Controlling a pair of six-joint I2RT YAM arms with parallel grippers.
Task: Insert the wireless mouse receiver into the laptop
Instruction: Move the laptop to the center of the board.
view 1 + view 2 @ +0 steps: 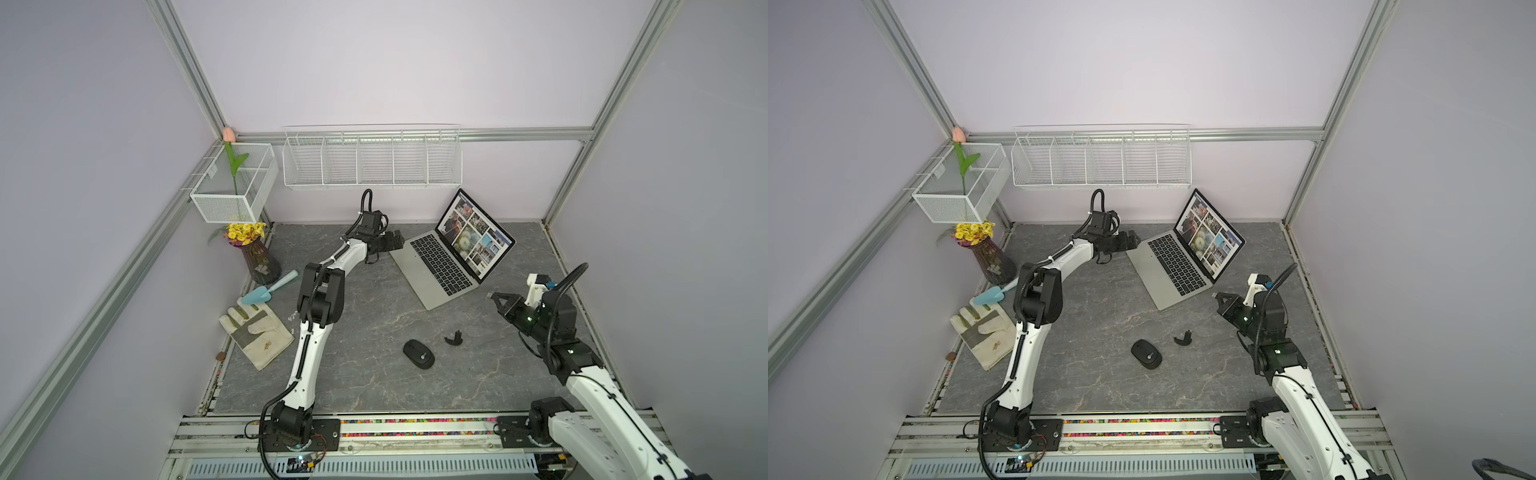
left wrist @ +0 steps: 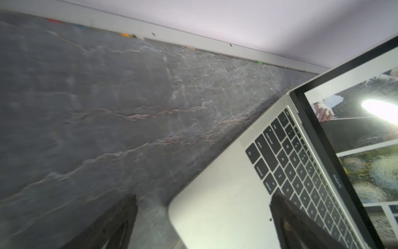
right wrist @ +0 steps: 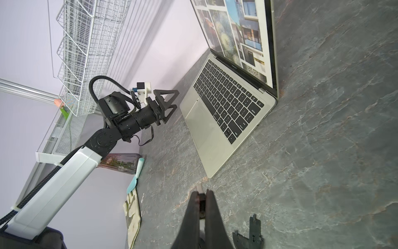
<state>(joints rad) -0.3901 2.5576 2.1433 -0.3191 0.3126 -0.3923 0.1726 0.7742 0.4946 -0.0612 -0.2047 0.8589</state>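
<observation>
In both top views the receiver (image 1: 491, 295) is a speck at the right gripper's (image 1: 495, 297) tip. The right wrist view shows it clamped there, near the laptop's (image 1: 436, 266) right side. It also shows the left gripper (image 3: 175, 98) spread wide and empty, toward the table's (image 1: 374, 374) back edge.

The left hand (image 3: 176, 99) and right hand (image 3: 201, 193) are black with triangular fingers (image 3: 165, 91), on white-shelled, black-jointed arms (image 1: 307, 353).

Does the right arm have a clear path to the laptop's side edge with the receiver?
Probably yes: the right pincer grips the receiver, and only bare tabletop lies between it and the laptop.
</observation>
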